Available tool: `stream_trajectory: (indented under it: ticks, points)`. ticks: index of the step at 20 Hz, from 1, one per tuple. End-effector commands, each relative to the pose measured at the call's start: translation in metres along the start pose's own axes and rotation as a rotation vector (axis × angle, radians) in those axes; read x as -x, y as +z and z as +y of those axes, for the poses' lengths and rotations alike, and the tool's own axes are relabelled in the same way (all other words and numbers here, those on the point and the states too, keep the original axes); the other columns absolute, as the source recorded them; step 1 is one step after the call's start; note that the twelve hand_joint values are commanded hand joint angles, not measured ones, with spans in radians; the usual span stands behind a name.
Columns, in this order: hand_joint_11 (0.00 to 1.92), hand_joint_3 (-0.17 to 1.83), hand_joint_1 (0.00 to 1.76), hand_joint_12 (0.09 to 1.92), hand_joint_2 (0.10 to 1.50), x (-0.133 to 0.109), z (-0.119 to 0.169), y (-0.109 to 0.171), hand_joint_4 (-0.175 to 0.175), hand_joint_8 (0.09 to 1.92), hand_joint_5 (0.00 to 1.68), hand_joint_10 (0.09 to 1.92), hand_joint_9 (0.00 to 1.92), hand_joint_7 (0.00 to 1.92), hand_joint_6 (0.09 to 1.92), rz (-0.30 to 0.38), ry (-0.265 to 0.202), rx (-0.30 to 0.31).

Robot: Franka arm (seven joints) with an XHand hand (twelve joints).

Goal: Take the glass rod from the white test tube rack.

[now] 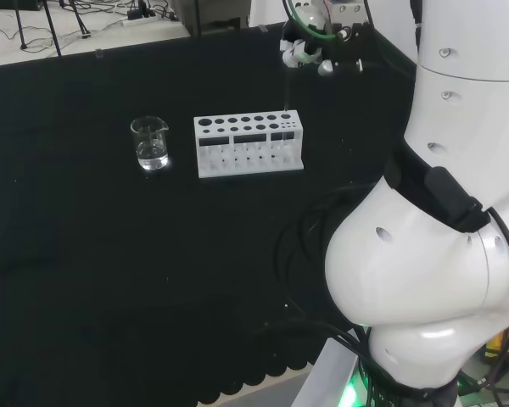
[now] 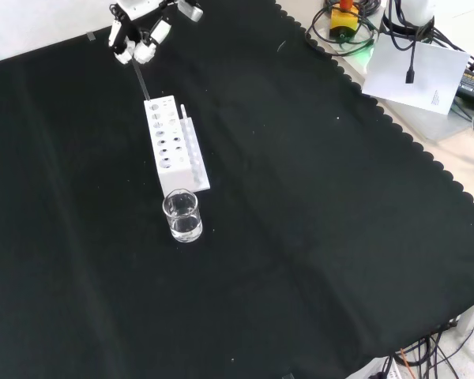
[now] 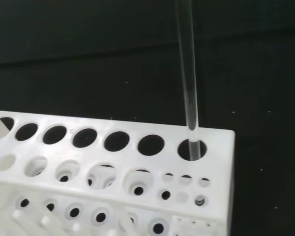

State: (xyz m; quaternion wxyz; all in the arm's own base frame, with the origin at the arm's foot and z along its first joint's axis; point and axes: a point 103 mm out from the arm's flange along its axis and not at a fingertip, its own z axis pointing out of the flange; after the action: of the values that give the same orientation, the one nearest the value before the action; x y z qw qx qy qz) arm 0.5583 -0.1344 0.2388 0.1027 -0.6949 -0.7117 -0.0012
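Note:
The white test tube rack (image 1: 249, 144) stands mid-bench, its top full of round holes. A clear glass rod (image 3: 187, 73) rises nearly upright from the end hole of the rack (image 3: 113, 169), with its lower tip still inside that hole. In the head view the hand (image 1: 310, 49) is above the rack's right end, fingers curled round the top of the thin rod (image 1: 287, 89). In the front view the hand (image 2: 137, 35) hangs over the rack's far end (image 2: 174, 146), and the rod (image 2: 141, 79) slants down from it.
A small glass beaker (image 1: 150, 142) holding a little clear liquid stands left of the rack in the head view, and just in front of the rack in the front view (image 2: 182, 215). The arm's white links (image 1: 441, 237) stand at the head view's right.

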Motion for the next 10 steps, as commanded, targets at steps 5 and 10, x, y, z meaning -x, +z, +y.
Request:
stream_trajectory:
  ticks: [5,10]
  points:
    - [1.8,0.6,1.18,0.81,0.88,-0.0102,-0.0021,-0.0076,-0.175,1.49,0.89,1.15,1.68,1.12,1.25,0.002,0.002,0.003]
    - [1.8,0.59,1.25,0.88,0.89,-0.0106,-0.0025,-0.0045,-0.175,1.47,0.86,1.19,1.65,0.98,1.08,0.005,0.002,-0.018]
